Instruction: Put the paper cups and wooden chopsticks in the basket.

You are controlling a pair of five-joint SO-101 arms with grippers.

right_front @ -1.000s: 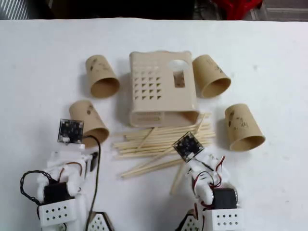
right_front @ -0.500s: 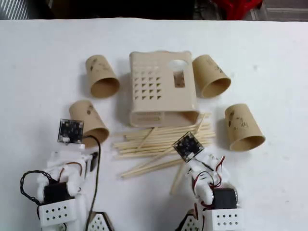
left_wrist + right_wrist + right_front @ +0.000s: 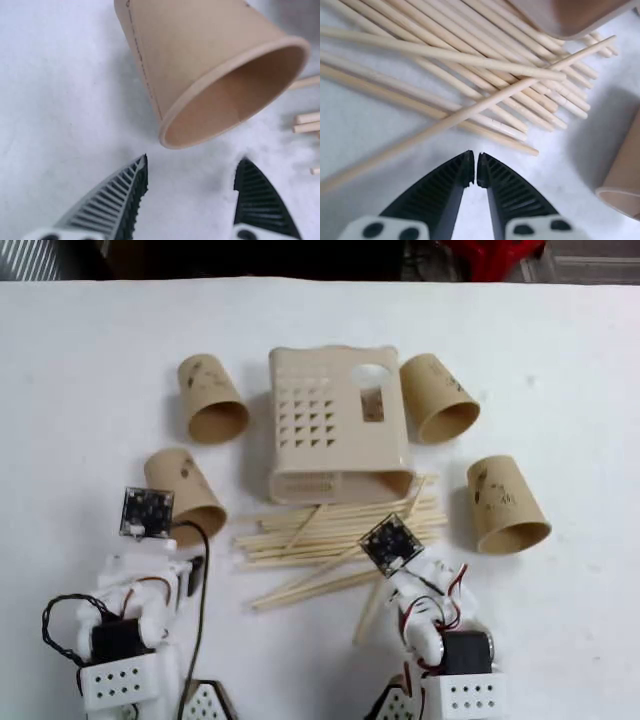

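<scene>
**Left gripper (image 3: 195, 160) spread wide, right gripper (image 3: 475, 156) pinched together, both empty**

Left gripper's jaws gape just short of the mouth of a paper cup (image 3: 210, 65) lying on its side. Right gripper hangs just short of the scattered wooden chopsticks (image 3: 470, 75). Beyond them the basket (image 3: 335, 420) lies tipped over, with three more cups (image 3: 212, 400) around it.

Tan paper cups (image 3: 213, 400), pale chopsticks (image 3: 335, 530), beige perforated basket (image 3: 335, 425)
</scene>
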